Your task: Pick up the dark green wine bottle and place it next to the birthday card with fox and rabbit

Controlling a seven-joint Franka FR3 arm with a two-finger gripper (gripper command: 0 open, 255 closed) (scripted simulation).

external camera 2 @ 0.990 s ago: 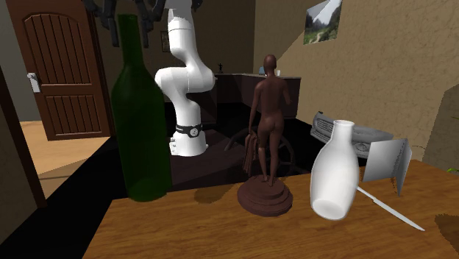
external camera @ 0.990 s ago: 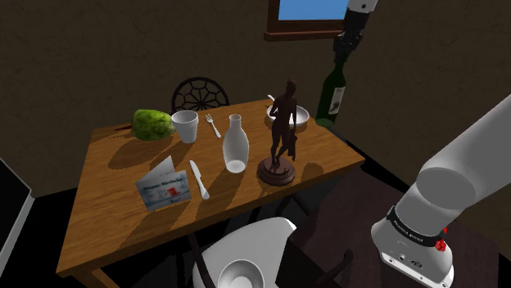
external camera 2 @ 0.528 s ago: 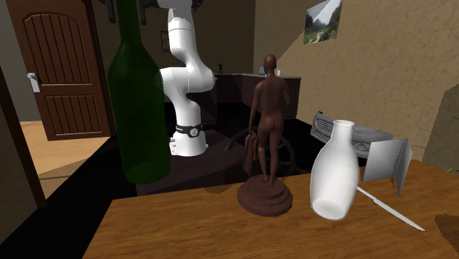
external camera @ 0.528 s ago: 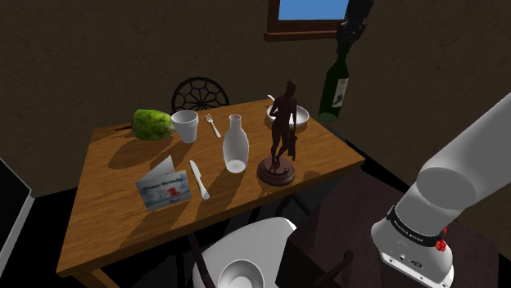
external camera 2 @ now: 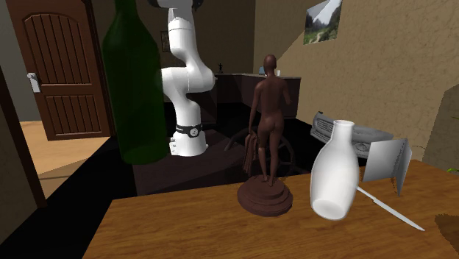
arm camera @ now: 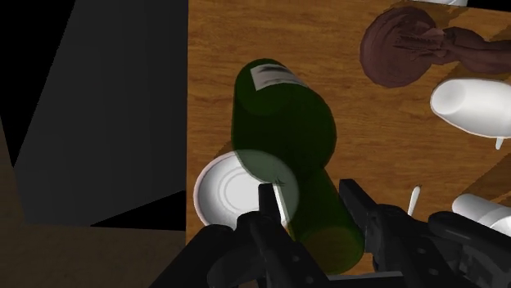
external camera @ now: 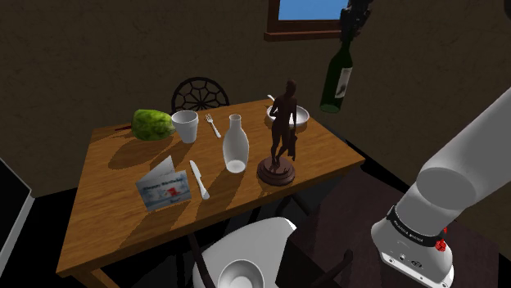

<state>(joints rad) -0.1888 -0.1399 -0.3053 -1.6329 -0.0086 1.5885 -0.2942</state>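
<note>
Gripper (arm camera: 309, 196): pinches the wine bottle (external camera: 336, 82) by its neck.
Wine bottle: hangs clear above the table's (external camera: 106, 221) far corner.
Your move: carry it high over figurine (external camera: 282, 135) and carafe (external camera: 236, 145); lower it upright beside the card (external camera: 164, 184).

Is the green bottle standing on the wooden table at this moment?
No, in the shoulder view the green bottle hangs in the air beyond the table corner, clasped at its neck by the hand.

Bottle (external camera: 336, 80) in hand (external camera: 353, 23) over table (external camera: 123, 204) edge, vase (external camera: 235, 146) btwn card (external camera: 164, 184) & statue (external camera: 282, 135)
</note>
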